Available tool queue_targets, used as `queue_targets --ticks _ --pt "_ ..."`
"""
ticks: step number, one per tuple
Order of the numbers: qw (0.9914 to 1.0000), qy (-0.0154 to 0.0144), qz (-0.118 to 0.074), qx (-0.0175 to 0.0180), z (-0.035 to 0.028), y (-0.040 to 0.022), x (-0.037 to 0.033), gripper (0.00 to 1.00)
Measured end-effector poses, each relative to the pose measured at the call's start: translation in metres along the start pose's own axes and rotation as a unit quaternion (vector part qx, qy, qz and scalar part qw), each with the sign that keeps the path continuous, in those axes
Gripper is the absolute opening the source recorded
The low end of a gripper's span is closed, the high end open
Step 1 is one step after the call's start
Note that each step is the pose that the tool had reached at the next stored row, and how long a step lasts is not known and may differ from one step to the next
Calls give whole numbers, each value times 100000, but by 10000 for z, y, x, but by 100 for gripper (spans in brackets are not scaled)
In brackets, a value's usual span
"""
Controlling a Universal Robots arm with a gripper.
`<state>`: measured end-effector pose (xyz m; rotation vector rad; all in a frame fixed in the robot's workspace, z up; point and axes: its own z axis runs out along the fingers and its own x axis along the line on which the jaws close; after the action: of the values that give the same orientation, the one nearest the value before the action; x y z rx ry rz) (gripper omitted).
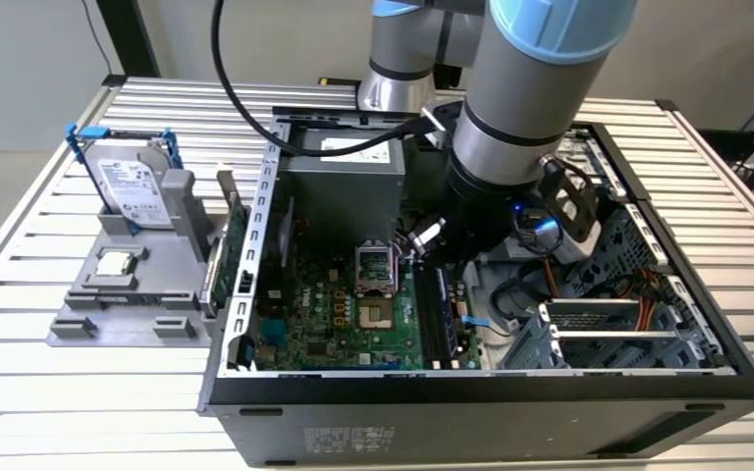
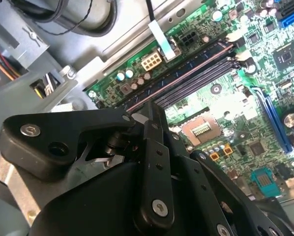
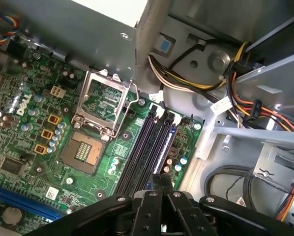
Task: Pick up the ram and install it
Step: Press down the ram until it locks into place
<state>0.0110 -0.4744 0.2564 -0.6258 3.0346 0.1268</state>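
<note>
So, head count around the open computer case (image 1: 272,177): one motherboard (image 1: 338,314) lying inside it, with one open CPU socket (image 3: 100,103) and four long memory slots (image 3: 147,147) side by side just beside that socket. One power supply box (image 1: 345,177) against the case's far wall. Outside the case, just beside its wall — one grey holder tray (image 1: 122,294), one hard drive (image 1: 129,186) standing in it, one small square chip (image 1: 115,263).

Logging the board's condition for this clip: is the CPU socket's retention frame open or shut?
Open. In the first wrist view the retention frame is swung up off the CPU socket, whose contact grid lies bare.
</note>
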Motion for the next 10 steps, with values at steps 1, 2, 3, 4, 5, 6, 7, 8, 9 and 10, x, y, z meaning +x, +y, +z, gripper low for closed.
queue_targets --ticks 1,2,3,4,5,6,7,8,9,10 --pt "99999 15 -474 -76 0 0 -1 0" --pt "99995 31 -974 -148 0 0 -1 0" --pt "99989 52 -1461 -209 -2 0 -1 0" --pt "99981 69 -1945 -276 -2 0 -2 0" --pt "99969 89 -2459 -345 -2 0 -2 0" --pt "99955 113 -2983 -403 -2 0 -2 0" --pt "99938 145 -3499 -452 -2 0 -2 0" --pt "99917 179 -4038 -496 -2 -1 -2 0" --pt "99894 208 -4575 -547 -2 0 -2 0" --pt "99869 237 -5075 -591 -2 0 -2 0"
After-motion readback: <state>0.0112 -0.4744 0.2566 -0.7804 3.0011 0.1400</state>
